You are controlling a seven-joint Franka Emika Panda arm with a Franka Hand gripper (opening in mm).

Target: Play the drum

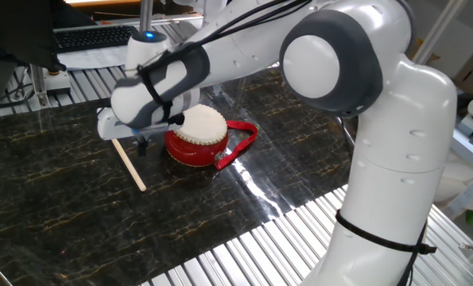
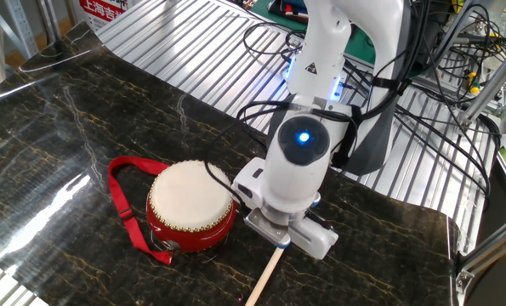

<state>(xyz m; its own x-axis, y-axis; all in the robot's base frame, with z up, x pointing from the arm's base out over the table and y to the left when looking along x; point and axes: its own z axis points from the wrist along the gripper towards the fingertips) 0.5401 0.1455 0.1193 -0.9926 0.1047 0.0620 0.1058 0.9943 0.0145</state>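
While the claw (image 1: 143, 143) hangs low over the stick (image 1: 129, 164), its spread unclear, the drum (image 2: 190, 206) sits mid-table (image 2: 57, 119) beside it.

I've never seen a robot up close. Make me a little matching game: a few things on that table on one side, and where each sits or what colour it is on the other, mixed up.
Things:
1. drum skin
2. strap
3. stick
4. end effector

Descriptions:
A. red loop lying on the dark tabletop
B. cream-white, facing up
C. low over one end of the stick, beside the drum
D. thin pale wood, lying flat on the table

Pairs: 1-B, 2-A, 3-D, 4-C
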